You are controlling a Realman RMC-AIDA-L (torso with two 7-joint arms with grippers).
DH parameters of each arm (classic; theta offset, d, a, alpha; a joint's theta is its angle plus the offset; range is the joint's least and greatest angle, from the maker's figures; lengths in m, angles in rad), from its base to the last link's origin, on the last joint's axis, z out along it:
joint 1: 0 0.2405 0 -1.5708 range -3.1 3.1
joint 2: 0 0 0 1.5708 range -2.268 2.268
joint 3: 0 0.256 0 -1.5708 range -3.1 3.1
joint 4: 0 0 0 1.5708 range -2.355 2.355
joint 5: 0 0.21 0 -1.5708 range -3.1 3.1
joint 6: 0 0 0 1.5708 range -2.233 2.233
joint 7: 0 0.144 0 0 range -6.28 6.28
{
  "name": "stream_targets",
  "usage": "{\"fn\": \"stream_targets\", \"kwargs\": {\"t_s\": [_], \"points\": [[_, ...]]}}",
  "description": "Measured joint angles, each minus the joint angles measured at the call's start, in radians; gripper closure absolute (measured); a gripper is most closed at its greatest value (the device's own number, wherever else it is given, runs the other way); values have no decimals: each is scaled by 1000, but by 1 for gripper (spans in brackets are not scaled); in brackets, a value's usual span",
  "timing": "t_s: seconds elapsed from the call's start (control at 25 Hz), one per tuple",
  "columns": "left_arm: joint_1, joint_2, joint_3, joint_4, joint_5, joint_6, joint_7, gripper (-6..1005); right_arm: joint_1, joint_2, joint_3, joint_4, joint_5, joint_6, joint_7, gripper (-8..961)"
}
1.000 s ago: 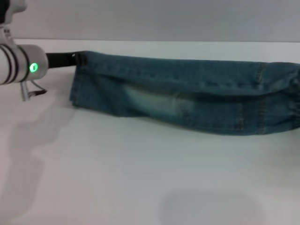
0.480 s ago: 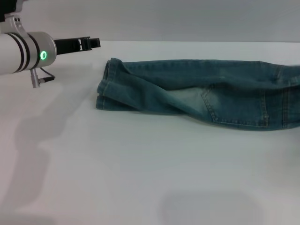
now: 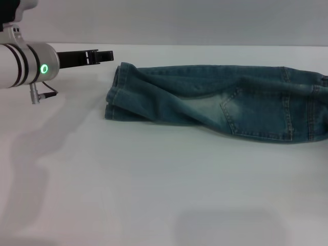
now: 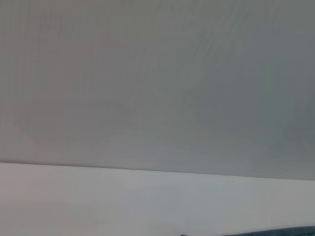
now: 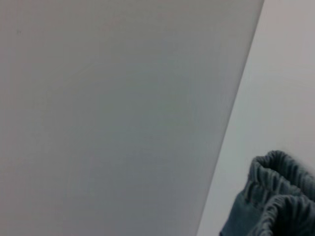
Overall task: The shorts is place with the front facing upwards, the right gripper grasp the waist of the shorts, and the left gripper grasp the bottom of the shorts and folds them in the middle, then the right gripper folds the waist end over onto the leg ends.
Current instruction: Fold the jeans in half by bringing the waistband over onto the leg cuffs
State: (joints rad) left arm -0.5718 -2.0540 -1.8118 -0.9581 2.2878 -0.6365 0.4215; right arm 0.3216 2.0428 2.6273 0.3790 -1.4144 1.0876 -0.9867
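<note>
The shorts (image 3: 215, 100) lie folded lengthwise on the white table, a long blue denim strip with a pale faded patch (image 3: 207, 110) and a pocket facing up. The bottom of the shorts (image 3: 114, 100), two stacked leg hems, forms the left end. The waist (image 3: 322, 102) runs off the picture's right edge; its gathered band (image 5: 275, 196) also shows in the right wrist view. My left gripper (image 3: 101, 55) hovers open just left of and behind the hems, apart from the cloth and holding nothing. The right gripper is out of view.
The white table (image 3: 154, 195) stretches wide in front of the shorts. A grey wall (image 3: 179, 20) rises behind the table's far edge. A thin sliver of denim (image 4: 295, 231) shows in the left wrist view.
The left gripper has let go of the leg hems and moved slightly to the right. The shorts have settled flat, their hem end now farther right. The last half second brought only a slight gripper shift.
</note>
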Motion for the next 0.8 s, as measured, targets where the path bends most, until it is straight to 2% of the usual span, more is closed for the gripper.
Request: {"fn": "stream_targets", "kwargs": {"t_s": [0.12,0.28,0.44,0.64,0.8], "points": [[2,0,-12,-2,-1,-15,11,175,-18,3,-3,6,-5,13,-1,294],[3,0,-14,9,-1,-20,22,175,-28,2,2,32,-4,28,1,294],[4,0,-14,13,-1,-24,24,175,-7,-13,5,60,2,26,17,294],[5,-2,-14,18,-2,-47,46,175,44,-40,20,85,1,-46,20,294],[10,-3,-14,20,-9,-68,63,176,61,-53,8,106,-53,-107,8,294]]}}
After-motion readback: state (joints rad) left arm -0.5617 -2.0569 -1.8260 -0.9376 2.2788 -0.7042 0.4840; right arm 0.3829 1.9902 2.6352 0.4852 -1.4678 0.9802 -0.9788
